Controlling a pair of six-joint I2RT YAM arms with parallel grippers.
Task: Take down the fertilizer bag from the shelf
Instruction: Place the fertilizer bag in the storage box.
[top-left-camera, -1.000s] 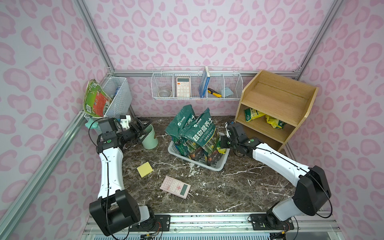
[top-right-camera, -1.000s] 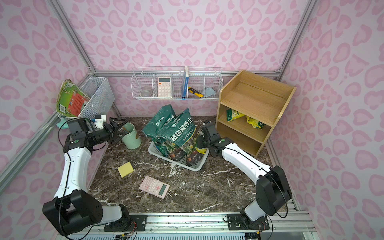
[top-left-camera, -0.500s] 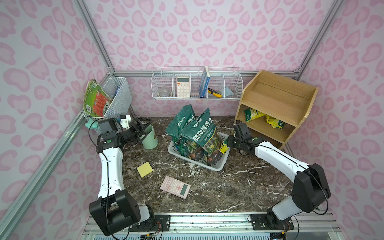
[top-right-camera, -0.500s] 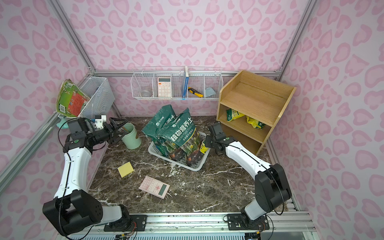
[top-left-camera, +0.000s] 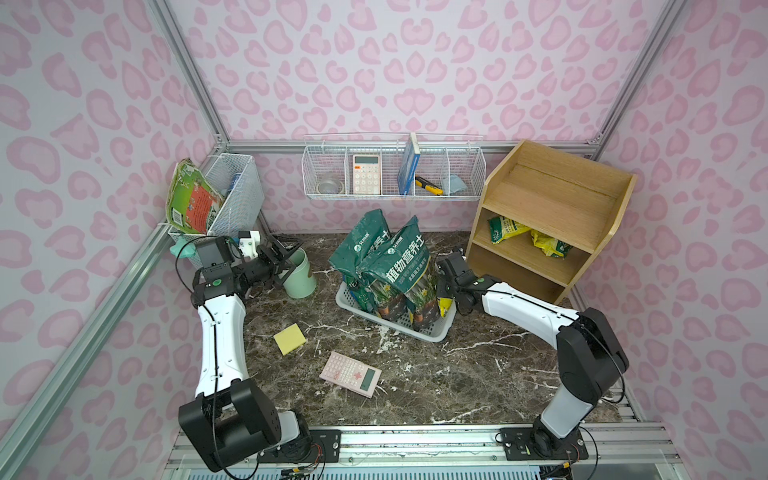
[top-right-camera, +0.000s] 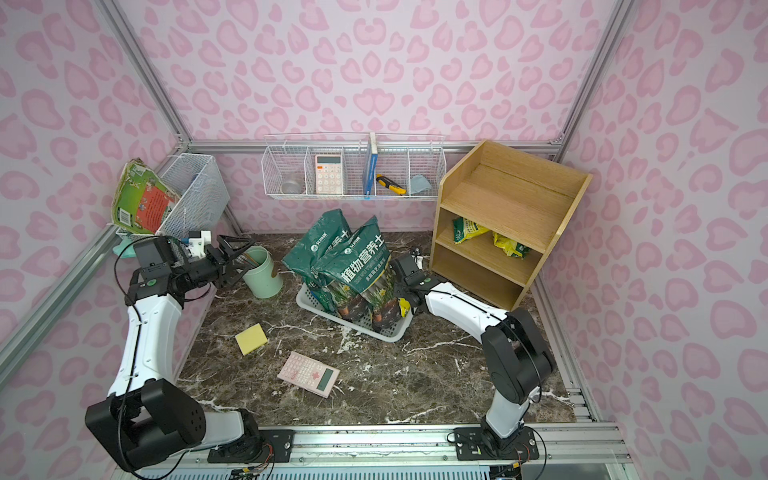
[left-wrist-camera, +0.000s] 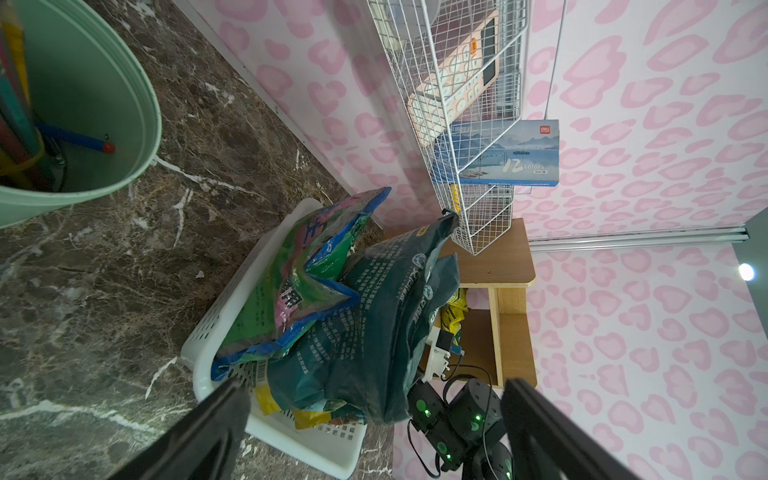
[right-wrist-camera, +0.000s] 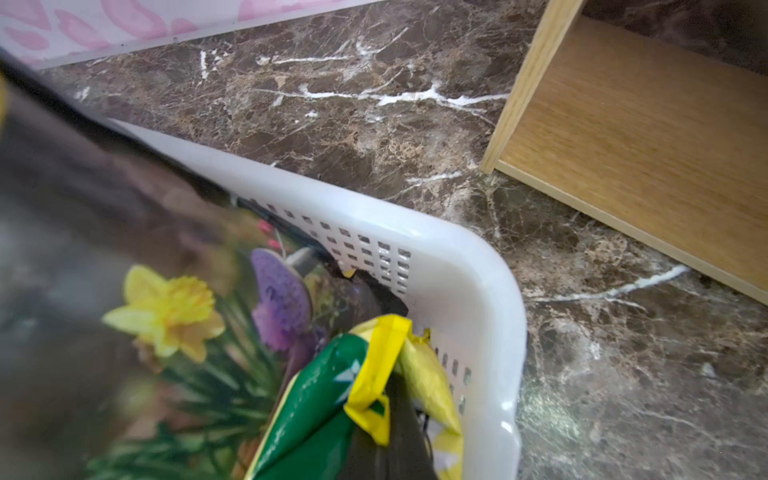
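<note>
Right now your right gripper (top-left-camera: 445, 296) is clamped tight on the yellow-green fertilizer bag (right-wrist-camera: 324, 399), holding it just inside the white basket's (right-wrist-camera: 478, 291) corner nearest the shelf (top-left-camera: 552, 208). Your left gripper (top-left-camera: 291, 261), well off to the basket's other side by the green cup (top-left-camera: 299, 278), stands wide open and empty. Beyond the basket, two yellow-green bags (top-left-camera: 505, 228) lie on the shelf's middle tier.

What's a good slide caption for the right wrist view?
The right gripper pinches a yellow-green fertilizer bag at the white basket's corner, beside the wooden shelf.
</note>
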